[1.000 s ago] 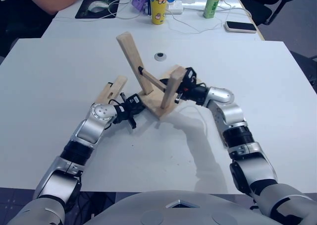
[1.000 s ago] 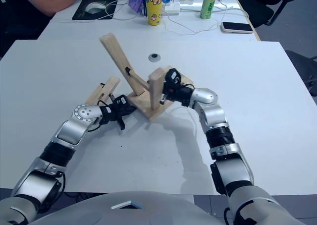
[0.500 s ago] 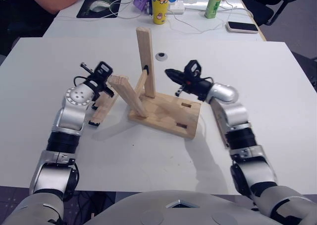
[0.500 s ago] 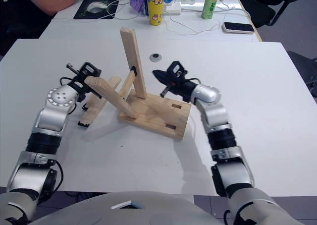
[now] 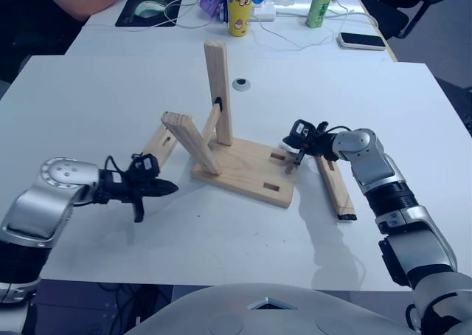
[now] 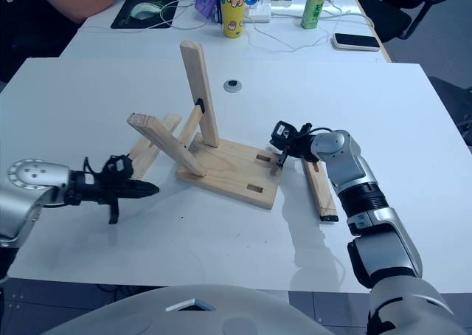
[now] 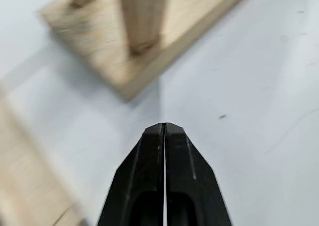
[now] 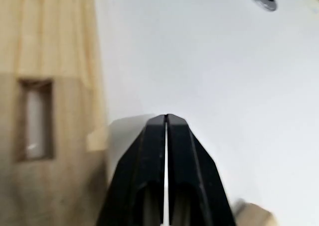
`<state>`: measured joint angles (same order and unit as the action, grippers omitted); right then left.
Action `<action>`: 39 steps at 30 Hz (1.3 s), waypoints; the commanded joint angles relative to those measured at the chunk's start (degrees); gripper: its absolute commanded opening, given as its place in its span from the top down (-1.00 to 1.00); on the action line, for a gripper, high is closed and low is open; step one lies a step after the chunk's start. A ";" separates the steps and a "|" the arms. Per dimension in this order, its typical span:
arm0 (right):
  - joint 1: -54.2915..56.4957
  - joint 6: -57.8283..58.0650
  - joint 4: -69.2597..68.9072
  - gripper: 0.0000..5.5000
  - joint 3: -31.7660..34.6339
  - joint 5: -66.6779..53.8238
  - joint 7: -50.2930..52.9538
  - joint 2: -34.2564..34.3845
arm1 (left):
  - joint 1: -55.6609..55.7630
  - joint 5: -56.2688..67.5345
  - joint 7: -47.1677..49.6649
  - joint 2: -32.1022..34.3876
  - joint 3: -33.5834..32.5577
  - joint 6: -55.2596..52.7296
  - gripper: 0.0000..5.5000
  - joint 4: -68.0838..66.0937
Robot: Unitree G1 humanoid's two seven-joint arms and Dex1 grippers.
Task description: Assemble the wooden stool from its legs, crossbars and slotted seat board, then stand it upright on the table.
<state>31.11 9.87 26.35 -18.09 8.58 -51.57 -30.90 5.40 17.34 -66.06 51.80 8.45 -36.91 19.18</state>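
Your stool stood half built.
Your left gripper (image 5: pixel 164 188) sat pinched closed near the seat board (image 5: pixel 251 174); your right gripper (image 5: pixel 293 161), closed too, at its slotted edge.

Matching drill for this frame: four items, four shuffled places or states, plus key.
Items
1. seat board
2. tall leg
3. loose leg near the right arm
4. left claw

Places or states
A. shut, left of the board and apart from it
B. standing upright on the board
C. flat on the table, two slots empty
D. lying on the table to the right of the board

Pairs: 1-C, 2-B, 3-D, 4-A
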 commanded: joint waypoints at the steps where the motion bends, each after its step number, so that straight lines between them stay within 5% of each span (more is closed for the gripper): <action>1: 2.11 0.06 -0.67 1.00 -3.63 0.93 -8.44 -2.07 | 4.40 -7.26 5.44 -5.26 9.58 0.48 0.99 -1.93; 8: 0.84 3.02 -6.58 1.00 -3.35 -2.02 -16.81 -3.86 | 8.47 -20.42 12.17 -9.79 19.12 7.39 0.99 -13.93; 25: -11.01 13.11 -17.46 1.00 -1.75 -5.28 -5.22 2.93 | 30.63 -24.13 21.44 -31.83 16.44 30.63 0.99 -63.19; 39: -1.88 6.81 -4.61 1.00 0.79 -3.53 5.84 8.96 | 28.81 -24.51 19.57 -34.18 15.59 31.55 0.99 -64.24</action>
<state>26.42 18.56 19.41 -16.84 4.86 -46.70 -24.30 38.85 -5.76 -43.99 20.56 21.80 -2.67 -44.96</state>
